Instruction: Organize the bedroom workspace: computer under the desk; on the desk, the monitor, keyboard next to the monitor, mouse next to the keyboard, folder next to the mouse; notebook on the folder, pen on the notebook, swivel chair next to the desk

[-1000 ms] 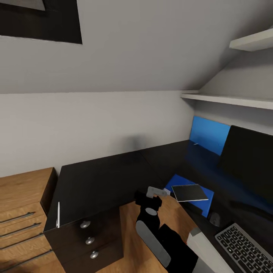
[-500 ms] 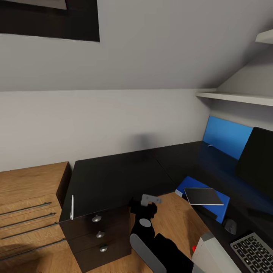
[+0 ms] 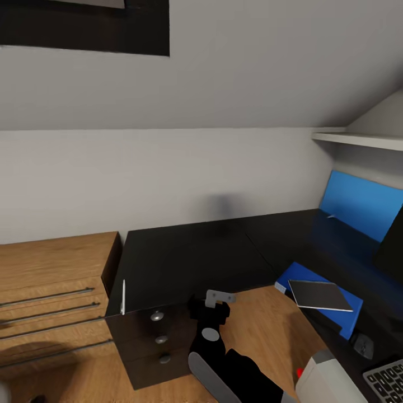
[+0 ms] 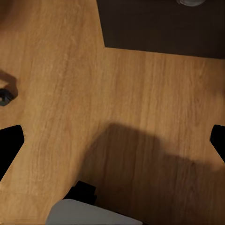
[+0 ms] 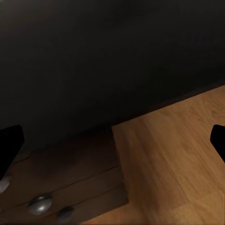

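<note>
Bare dark desk (image 3: 190, 257) corner open, pen (image 3: 123, 296) at its edge, drawers (image 3: 159, 338) below

The head camera looks down from high over the corner bench (image 3: 190, 257); the left wrist camera faces the wood floor (image 4: 112, 117) closely, the right one mostly the black desk top, both sharing the drawers (image 5: 70, 187).

Matt black desk (image 3: 190, 257) – grained wood floor (image 3: 263, 330) – metal drawer knobs (image 3: 157, 316)
</note>
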Available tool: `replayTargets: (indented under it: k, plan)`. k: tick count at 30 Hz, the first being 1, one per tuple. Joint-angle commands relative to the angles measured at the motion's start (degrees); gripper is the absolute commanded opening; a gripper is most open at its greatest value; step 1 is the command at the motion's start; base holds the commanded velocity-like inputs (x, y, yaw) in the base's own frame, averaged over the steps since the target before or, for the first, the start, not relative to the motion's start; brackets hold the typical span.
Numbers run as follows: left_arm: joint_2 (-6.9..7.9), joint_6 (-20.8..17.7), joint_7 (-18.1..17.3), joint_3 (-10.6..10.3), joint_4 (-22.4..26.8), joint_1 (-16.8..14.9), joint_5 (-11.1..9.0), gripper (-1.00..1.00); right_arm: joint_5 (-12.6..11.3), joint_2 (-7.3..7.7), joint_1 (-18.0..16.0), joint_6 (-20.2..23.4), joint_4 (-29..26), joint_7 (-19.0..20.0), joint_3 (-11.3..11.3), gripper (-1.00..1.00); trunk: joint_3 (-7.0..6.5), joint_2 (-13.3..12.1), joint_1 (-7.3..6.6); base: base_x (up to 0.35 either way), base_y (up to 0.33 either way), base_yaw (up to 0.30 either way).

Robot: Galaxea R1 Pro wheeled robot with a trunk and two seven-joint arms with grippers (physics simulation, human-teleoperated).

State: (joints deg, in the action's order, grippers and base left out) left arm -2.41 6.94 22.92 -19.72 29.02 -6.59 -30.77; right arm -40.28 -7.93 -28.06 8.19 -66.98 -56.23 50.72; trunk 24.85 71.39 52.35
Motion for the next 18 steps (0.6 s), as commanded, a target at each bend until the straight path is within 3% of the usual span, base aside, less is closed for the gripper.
replayTargets:
  k: [1, 18]
  plan:
    - [0.04, 0.36, 0.37, -0.47, -0.02, -0.05, -0.61, 1.0, -0.06, 0.02, -0.06, 0.6, -0.08, -0.37, 0.08, 1.0, 0.14, 0.04, 0.0, 0.0, 0.0, 0.172]
    - [0.12, 0.44, 0.34, -0.48, -0.02, -0.08, -0.55, 1.0, -0.06, 0.02, -0.06, 0.6, -0.08, -0.33, 1.3, 1.0, 1.36, 0.04, 0.0, 0.0, 0.003, 0.172]
